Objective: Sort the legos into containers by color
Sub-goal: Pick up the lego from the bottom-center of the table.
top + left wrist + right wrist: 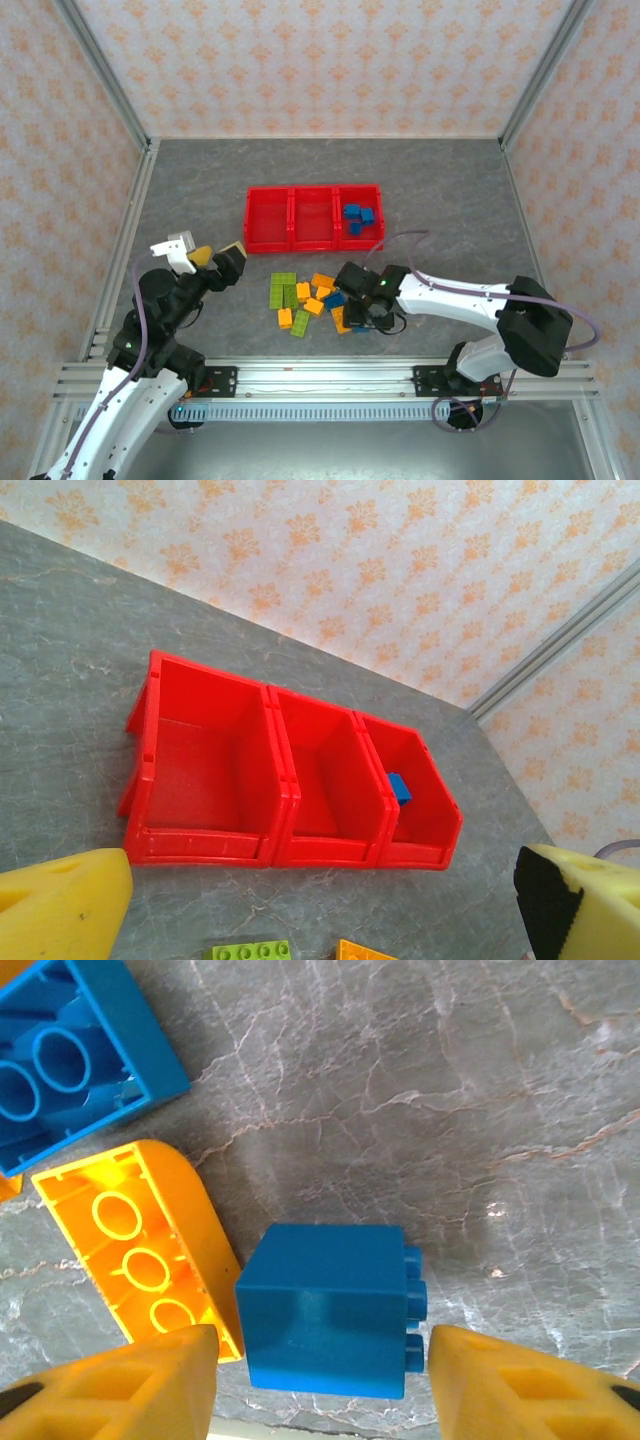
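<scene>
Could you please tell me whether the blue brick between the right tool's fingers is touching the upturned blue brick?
Apart. The right wrist view shows bare table between the blue brick and the upturned blue brick.

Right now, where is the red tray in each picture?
Top external: the red tray lies in the middle of the gray table, just beyond the loose bricks.
Left wrist: the red tray stretches across the middle, front walls toward the camera.
Right wrist: this camera looks down at a loose blue brick on the gray table.
Shared landmark: the blue bricks in the tray's right-end compartment, one peeking out in the left wrist view.
</scene>
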Motion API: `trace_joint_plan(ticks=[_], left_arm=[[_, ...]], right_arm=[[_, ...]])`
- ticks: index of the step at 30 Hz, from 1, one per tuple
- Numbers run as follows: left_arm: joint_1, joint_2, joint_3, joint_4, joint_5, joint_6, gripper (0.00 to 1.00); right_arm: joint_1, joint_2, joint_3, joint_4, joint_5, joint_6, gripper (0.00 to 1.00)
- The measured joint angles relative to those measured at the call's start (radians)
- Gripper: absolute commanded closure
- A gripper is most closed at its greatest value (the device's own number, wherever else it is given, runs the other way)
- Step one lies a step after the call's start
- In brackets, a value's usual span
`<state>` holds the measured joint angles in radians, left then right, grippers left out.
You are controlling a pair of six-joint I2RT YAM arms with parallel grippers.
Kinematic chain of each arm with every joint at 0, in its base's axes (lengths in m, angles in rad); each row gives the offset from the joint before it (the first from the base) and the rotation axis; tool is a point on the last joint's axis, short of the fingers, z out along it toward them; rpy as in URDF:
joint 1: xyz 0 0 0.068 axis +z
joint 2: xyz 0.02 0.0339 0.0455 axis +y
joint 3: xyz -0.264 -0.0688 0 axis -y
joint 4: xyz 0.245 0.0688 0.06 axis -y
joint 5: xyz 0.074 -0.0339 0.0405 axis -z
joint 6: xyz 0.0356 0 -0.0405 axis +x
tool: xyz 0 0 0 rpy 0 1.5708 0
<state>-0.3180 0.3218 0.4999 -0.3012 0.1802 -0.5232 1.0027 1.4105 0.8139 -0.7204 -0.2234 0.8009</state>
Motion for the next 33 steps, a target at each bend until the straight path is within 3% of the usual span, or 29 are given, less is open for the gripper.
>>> trace_joint_plan(ticks=[9, 14, 19, 25, 33], left_arm=[[0.0, 0.0, 0.0, 0.0, 0.0, 0.0, 0.01], [0.0, 0.0, 0.0, 0.0, 0.0, 0.0, 0.01], [0.0, 0.0, 0.0, 0.0, 0.0, 0.0, 0.01], [0.0, 0.009, 0.0, 0.0, -0.001, 0.0, 0.01], [0.0, 0.034, 0.0, 0.0, 0.0, 0.0, 0.01]], right_arm=[[0.0, 0.054, -0.003, -0.001, 0.051, -0.007, 0.48], [0.0, 0.057, -0.002, -0.007, 0.069, -0.018, 0.6], [0.0, 0.057, 0.034, -0.041, 0.092, -0.037, 0.65], [-0.017, 0.068, 0.305, -0.124, 0.177, -0.109, 0.65], [-0.195, 0.168, 0.59, -0.153, 0.286, -0.342, 0.66]])
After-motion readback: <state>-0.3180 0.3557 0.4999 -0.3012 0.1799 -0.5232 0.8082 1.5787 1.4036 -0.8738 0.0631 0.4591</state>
